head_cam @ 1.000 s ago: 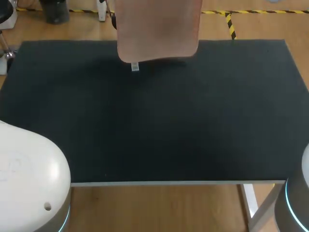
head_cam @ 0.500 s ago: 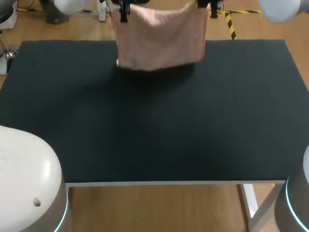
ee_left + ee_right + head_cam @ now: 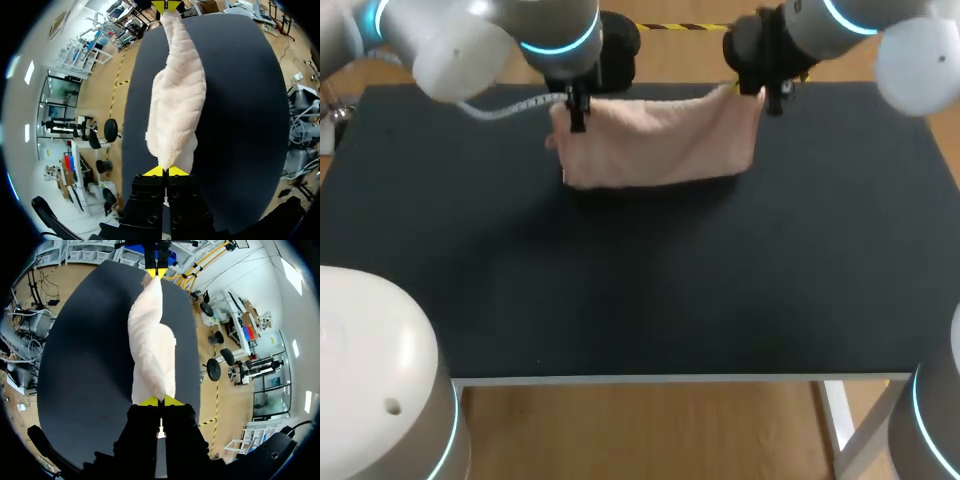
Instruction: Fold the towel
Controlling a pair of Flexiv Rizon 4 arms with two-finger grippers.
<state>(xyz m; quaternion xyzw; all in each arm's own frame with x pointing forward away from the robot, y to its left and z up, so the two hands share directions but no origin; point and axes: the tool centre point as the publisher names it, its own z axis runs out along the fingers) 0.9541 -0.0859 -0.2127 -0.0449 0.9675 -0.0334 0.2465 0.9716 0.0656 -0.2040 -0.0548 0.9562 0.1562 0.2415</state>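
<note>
Nearest me is the dark worktop (image 3: 640,300). Past its middle, toward the far edge, the pink towel (image 3: 660,148) hangs as a sheet, its lower hem at or just above the surface; I cannot tell which. Beyond, my left fingers (image 3: 165,172) pinch one upper corner and my right fingers (image 3: 157,401) the other, each pair closed narrow on the cloth, which sags slightly between them. I judge it light, plush and limp. It should drape rather than hold a crease, so the corners, pinched deep, look like the places to hold, since thick pile could slip out.
</note>
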